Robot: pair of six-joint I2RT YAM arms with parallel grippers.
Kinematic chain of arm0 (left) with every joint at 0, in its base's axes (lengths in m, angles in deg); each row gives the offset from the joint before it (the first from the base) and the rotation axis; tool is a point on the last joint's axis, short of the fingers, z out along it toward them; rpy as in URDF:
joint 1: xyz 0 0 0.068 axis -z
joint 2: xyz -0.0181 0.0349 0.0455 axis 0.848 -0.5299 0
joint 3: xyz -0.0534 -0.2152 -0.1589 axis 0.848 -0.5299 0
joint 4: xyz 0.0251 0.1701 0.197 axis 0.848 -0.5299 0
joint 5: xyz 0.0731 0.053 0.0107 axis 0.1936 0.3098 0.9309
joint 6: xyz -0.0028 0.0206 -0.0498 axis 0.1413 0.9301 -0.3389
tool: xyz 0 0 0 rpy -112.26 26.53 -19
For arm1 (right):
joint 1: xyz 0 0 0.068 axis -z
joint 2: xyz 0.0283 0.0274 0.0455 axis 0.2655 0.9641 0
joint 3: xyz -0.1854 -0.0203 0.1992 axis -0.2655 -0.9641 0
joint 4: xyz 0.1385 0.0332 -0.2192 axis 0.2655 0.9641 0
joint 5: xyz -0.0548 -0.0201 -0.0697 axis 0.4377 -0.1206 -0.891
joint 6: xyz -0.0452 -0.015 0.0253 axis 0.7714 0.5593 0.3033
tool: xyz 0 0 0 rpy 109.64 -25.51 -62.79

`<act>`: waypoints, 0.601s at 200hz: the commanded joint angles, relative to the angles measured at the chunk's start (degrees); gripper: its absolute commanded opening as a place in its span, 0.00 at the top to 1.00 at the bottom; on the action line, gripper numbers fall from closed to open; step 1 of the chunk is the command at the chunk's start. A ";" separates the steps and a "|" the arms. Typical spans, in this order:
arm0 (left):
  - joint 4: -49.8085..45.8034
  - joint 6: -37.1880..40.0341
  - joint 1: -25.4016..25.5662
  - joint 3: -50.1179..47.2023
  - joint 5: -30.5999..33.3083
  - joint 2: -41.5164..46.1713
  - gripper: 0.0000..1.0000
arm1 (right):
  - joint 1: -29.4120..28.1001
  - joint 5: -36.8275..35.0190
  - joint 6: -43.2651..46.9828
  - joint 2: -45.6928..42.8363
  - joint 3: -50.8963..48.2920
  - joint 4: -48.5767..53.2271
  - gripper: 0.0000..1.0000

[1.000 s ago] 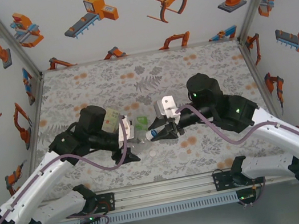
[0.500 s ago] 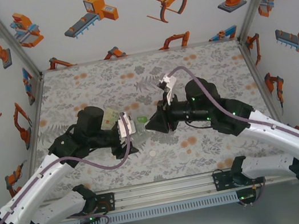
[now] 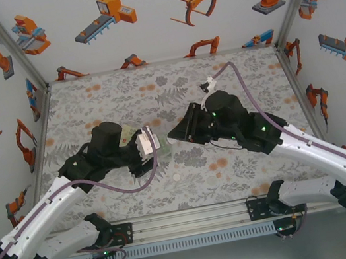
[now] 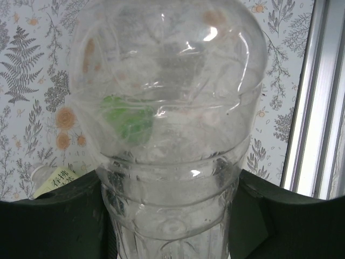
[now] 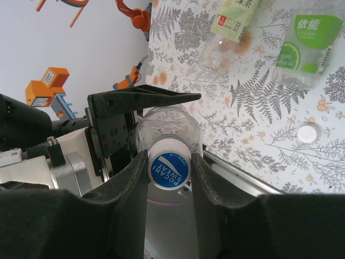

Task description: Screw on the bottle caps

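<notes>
Step in hand: I am capping the clear bottle (image 4: pixel 167 108). I judge the cap is at the mouth and the turning is under way or about to start.
Left gripper (image 3: pixel 152 149): its fingers (image 4: pixel 59 216) are clamped on the ribbed body of the clear bottle from both sides. In the top view the bottle points toward 3 o'clock, at the other arm.
Right gripper (image 5: pixel 168 162): its fingers (image 5: pixel 129 199) pinch the blue-printed cap (image 5: pixel 168 171) from either side, with the printed top facing the wrist camera.
Cap against bottle: the cap sits straight in front of the bottle's neck end and looks to be touching it. I cannot tell whether the threads have caught.
Place: the two grippers meet nose to nose above the middle of the desk (image 3: pixel 119 92).
Waiting work: in the right wrist view a loose white cap (image 5: pixel 307 133) lies on the desk at 3 o'clock from the held cap. The yellow-green-label bottle (image 5: pixel 232 21) lies toward 1 o'clock and the bright-green-label bottle (image 5: pixel 310 43) toward 2 o'clock. I cannot tell whether either is capped.
Next move: I would roll the right wrist to wind the cap down with light pressure along the neck axis, while the left grip stays firm enough to stop the bottle spinning.
Watch for: a tilted cap could cross-thread, and the thin clear wall may buckle under a hard squeeze.
</notes>
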 commanded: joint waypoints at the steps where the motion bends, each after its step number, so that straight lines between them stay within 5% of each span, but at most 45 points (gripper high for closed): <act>1: 4.23 -0.43 -0.05 0.41 -0.41 0.99 1.00 | 0.90 0.04 -3.30 0.59 1.48 3.73 0.66; 18: 4.15 -0.44 -0.08 0.41 -0.33 1.12 1.00 | 1.19 1.16 -3.29 1.00 1.50 3.73 0.53; 55: 3.59 -0.45 -0.12 0.59 0.87 1.21 1.00 | 1.36 1.95 -3.21 1.49 2.05 3.56 0.53; 107: 3.58 -1.07 -0.09 0.71 1.23 1.18 1.00 | 1.59 2.91 -3.70 1.49 1.80 2.29 0.75; 120: 3.87 -1.27 -0.12 0.60 1.39 1.17 0.82 | 1.77 2.94 -3.68 1.49 1.98 2.27 0.81</act>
